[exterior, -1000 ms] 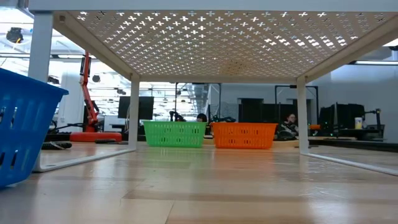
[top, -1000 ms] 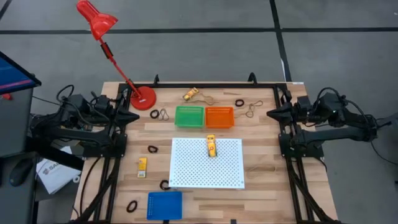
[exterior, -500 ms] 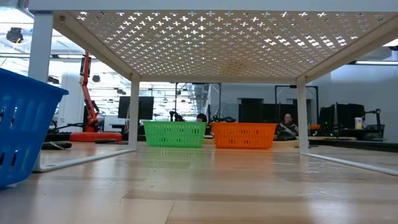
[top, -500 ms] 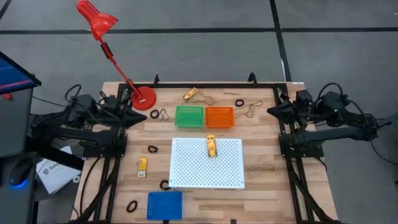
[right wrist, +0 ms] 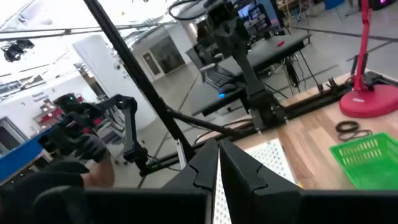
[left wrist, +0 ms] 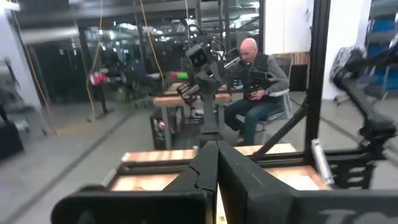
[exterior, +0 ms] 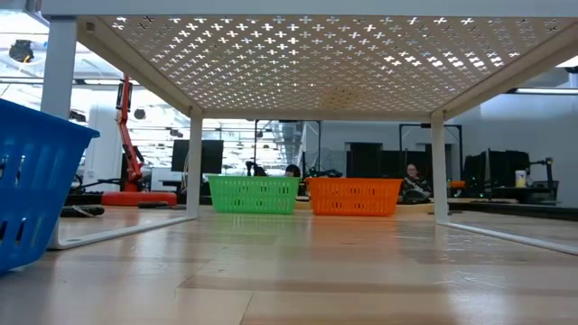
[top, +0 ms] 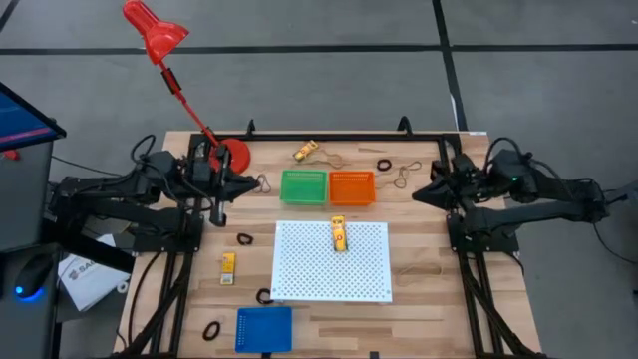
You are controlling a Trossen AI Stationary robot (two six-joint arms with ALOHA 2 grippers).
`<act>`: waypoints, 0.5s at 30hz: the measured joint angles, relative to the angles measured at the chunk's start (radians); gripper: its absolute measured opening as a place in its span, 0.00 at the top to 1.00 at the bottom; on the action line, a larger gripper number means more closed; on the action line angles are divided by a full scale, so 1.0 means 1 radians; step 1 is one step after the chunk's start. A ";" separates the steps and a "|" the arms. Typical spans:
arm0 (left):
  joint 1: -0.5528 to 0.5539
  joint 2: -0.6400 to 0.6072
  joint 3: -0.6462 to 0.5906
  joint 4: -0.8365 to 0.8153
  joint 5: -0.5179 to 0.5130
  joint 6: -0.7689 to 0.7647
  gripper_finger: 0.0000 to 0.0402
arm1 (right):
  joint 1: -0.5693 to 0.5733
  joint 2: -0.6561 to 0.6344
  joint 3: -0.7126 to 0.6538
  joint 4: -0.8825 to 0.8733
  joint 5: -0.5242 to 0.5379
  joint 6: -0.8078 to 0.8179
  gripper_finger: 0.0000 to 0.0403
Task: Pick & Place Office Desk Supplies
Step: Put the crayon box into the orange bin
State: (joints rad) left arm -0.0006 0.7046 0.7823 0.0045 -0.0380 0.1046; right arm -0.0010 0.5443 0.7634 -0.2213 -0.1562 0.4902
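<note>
The surface (top: 429, 299) is made of light wooden planks, and a white perforated board (top: 332, 261) stands on thin legs in its middle. 1 yellow-orange block (top: 339, 233) lies on this board, a second (top: 228, 264) lies on the wood to the left of it, and a third (top: 304, 153) is at the far edge. Small black ring loops (top: 244, 239) and thin tan rubber bands (top: 420, 268) are scattered on the wood. A green mesh basket (top: 303, 186) and an orange one (top: 351, 186) stand side by side; a blue basket (top: 264, 328) is at the near edge, cut off in the low view.

The left tool (top: 255, 183) hangs near the round base of the red lamp (top: 231, 157), fingers pressed together and holding nothing. The right tool (top: 419, 192) is at the right side, also pressed together and empty.

Only the low view shows the board's underside; some black ring loops are visible there. The left wrist view shows a seated person (left wrist: 256, 74) in the room behind.
</note>
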 joint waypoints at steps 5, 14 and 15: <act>0.000 0.030 0.000 0.050 -0.079 0.092 1.00 | -0.017 0.064 0.000 0.027 -0.011 -0.016 0.96; 0.001 0.058 0.000 0.033 -0.568 0.154 1.00 | -0.025 0.271 0.151 -0.184 -0.099 0.041 0.95; 0.001 0.064 0.000 0.037 -0.582 0.154 1.00 | -0.018 0.309 0.191 -0.225 -0.098 0.039 0.94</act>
State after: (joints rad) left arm 0.0006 0.7685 0.7826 0.0412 -0.6203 0.2587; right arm -0.0186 0.8536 0.9547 -0.4468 -0.2546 0.5296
